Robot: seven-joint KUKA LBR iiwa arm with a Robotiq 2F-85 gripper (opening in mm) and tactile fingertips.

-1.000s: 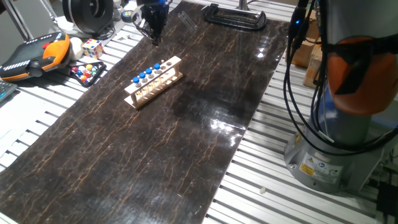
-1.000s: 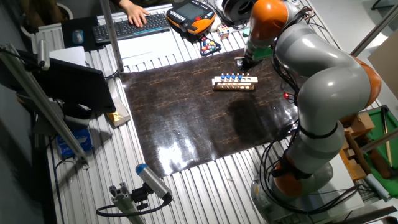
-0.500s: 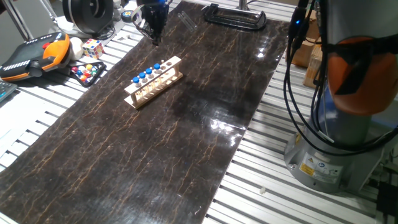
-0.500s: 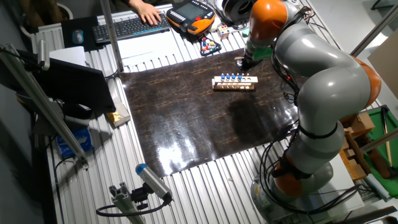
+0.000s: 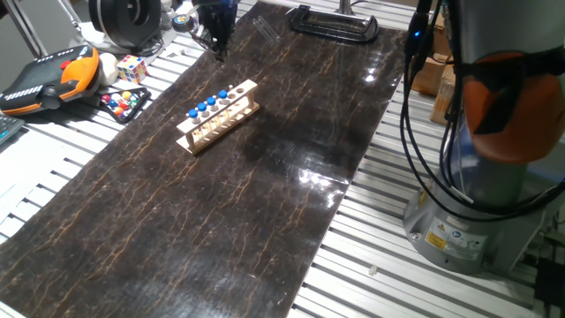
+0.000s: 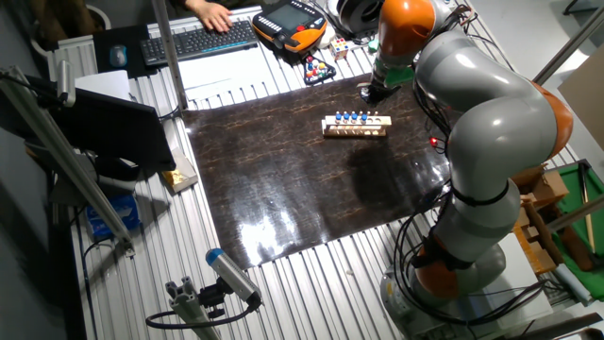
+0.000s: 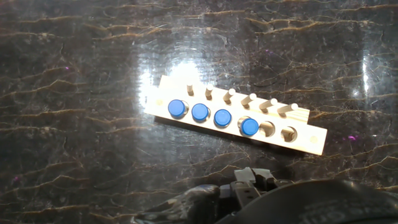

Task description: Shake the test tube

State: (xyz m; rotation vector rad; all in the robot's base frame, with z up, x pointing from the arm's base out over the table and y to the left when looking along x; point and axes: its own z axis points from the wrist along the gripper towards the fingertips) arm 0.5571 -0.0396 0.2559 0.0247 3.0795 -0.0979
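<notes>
The pale wooden rack (image 5: 218, 116) lies on the dark marbled mat and also shows in the other fixed view (image 6: 356, 127). In the hand view the rack (image 7: 311, 142) holds several test tubes, seen as round blue caps (image 7: 199, 112) in a row, with two empty holes at its right end. My gripper (image 5: 218, 49) hangs above the mat past the rack's far end, apart from it. It also shows in the other fixed view (image 6: 369, 92). In the hand view its fingertips (image 7: 251, 178) sit close together at the bottom edge. I cannot make out a tube between them.
A black clamp (image 5: 333, 21) lies at the mat's far edge. An orange and black pendant (image 5: 48, 78), a colour cube (image 5: 131, 67) and a tray of coloured balls (image 5: 124, 102) sit left of the mat. A person's hand rests on a keyboard (image 6: 200, 40).
My gripper has stayed almost where it was, past the rack's far end. The rack and its tubes have not moved.
</notes>
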